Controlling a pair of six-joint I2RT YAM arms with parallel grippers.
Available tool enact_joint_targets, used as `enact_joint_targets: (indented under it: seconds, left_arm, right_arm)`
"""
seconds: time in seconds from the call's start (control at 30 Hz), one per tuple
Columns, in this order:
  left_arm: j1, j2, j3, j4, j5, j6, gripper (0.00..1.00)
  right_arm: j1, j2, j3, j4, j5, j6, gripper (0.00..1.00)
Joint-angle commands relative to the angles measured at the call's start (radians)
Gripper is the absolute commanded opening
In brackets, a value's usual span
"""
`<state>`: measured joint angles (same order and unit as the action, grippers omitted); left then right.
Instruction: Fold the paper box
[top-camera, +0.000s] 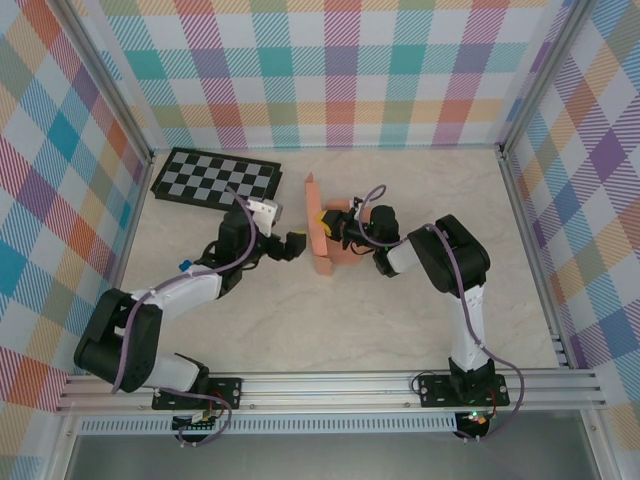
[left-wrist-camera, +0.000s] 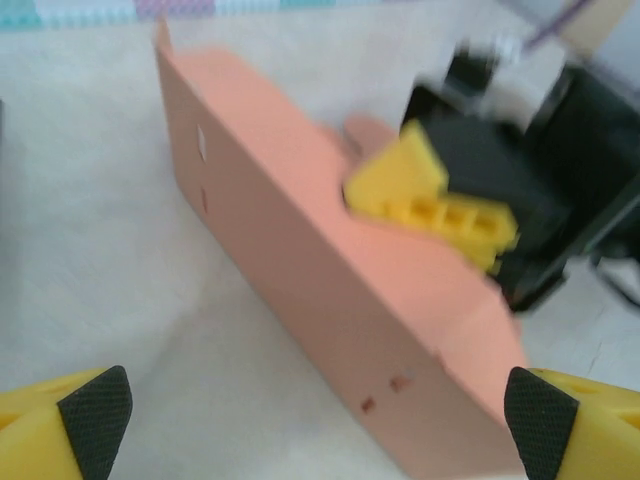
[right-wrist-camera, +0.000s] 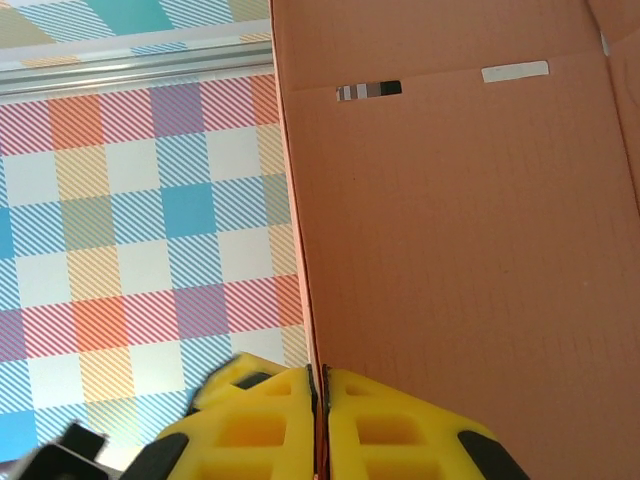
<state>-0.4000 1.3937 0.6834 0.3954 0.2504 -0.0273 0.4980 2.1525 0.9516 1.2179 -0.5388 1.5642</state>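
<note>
The paper box (top-camera: 322, 238) sits near the middle of the counter (top-camera: 400, 330), a little toward its far edge. It is thin salmon-orange card and only partly folded. One long panel stands upright and runs from far to near, leaning slightly, and the rest of the sheet lies flat on the counter on the panel's right side. In the left wrist view the box (left-wrist-camera: 330, 300) shows a few small slots cut into the upright panel. In the right wrist view the box (right-wrist-camera: 460, 250) shows its inner face, with a crease and two narrow slots near the top.

The right fingers (top-camera: 326, 217) are pressed together on the top edge of the upright panel and pinch the card between them. The right wrist view shows the two yellow right fingers (right-wrist-camera: 285, 425) with the card's edge caught in the thin seam between them. From the left wrist camera, one of the right fingers (left-wrist-camera: 425, 195) hooks over the panel from the far side.

The left fingers (top-camera: 292, 243) are spread wide and hold nothing, just beside the panel on its left. Their dark pads (left-wrist-camera: 95, 410) sit at the two lower corners of the left wrist view. I cannot tell whether the right-hand pad touches the card.

A black-and-grey checkerboard (top-camera: 215, 178) lies flat in the far left corner of the counter, well apart from the box. Plaid walls (top-camera: 340, 70) enclose the counter on three sides, and a metal rail (top-camera: 330, 385) runs along its near edge.
</note>
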Motion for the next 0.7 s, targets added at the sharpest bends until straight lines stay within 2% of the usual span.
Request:
enact_joint_targets:
  seconds: [0.0,0.1,0.2,0.4,0.5,0.6,0.67]
  left_arm:
    - [0.012,0.022,0.071,-0.029,0.104,-0.108,0.98]
    - [0.009,0.067,0.091,-0.024,0.167,-0.216,0.92]
    - [-0.011,0.056,0.098,-0.079,0.168,-0.268,0.86]
    - [-0.086,0.044,0.176,-0.363,0.168,-0.225,0.84]
    - [-0.103,0.054,0.182,-0.438,0.164,-0.206,0.83]
    - [-0.117,0.081,0.205,-0.494,0.161,-0.191,0.74]
    - [-0.13,0.099,0.233,-0.538,0.114,-0.168,0.7]
  right_arm:
    - [0.008,0.045,0.004,-0.063,-0.021,0.02,0.09]
    - [0.008,0.047,0.008,-0.061,-0.009,0.029,0.09]
    - [0.008,0.046,0.008,-0.061,0.007,0.044,0.09]
    - [0.008,0.043,0.03,-0.099,0.018,0.042,0.09]
    - [0.008,0.043,0.03,-0.101,0.028,0.046,0.09]
    - [0.009,0.041,0.024,-0.099,0.031,0.049,0.09]
    - [0.01,0.04,0.022,-0.098,0.034,0.05,0.09]
